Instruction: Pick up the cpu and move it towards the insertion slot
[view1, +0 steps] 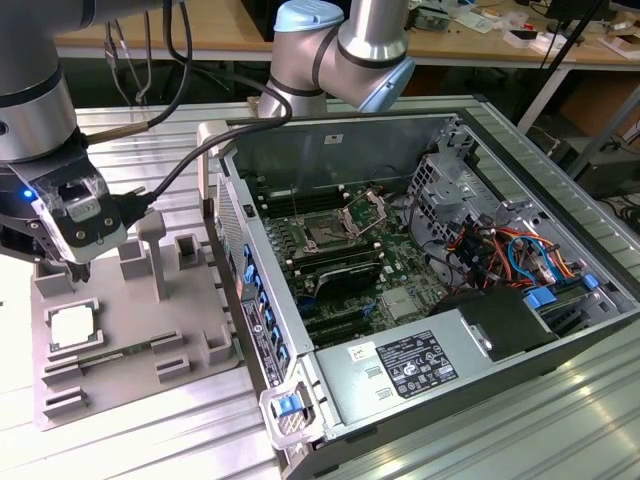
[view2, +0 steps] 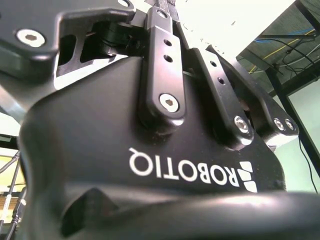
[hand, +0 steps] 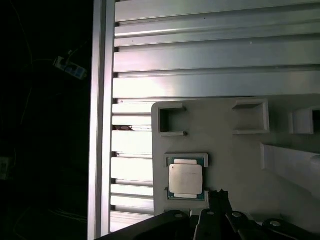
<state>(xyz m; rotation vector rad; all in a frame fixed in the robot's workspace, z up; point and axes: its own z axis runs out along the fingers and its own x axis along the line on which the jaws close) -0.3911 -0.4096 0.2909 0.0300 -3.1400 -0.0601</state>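
The cpu (view1: 72, 325) is a small pale square chip lying flat in a pocket of the grey tray (view1: 130, 385), at the exterior view's left. My gripper (view1: 80, 268) hangs over the tray, a little above and behind the cpu, and holds nothing. In the first wrist view the cpu (hand: 185, 179) lies in its pocket on the tray (hand: 235, 160), with the gripper's tip (hand: 218, 197) just beside it. The gripper's black housing (view2: 150, 165) fills the second wrist view. The insertion slot (view1: 325, 236), a dark square socket with its metal bracket raised, sits on the green board inside the open computer case.
The open computer case (view1: 300, 330) stands right of the tray, its side wall between tray and board. Raised grey frames and posts (view1: 150, 255) stand on the tray, and a memory stick (view1: 105, 352) lies near the cpu. The slatted aluminium table ends at an edge (hand: 102, 120).
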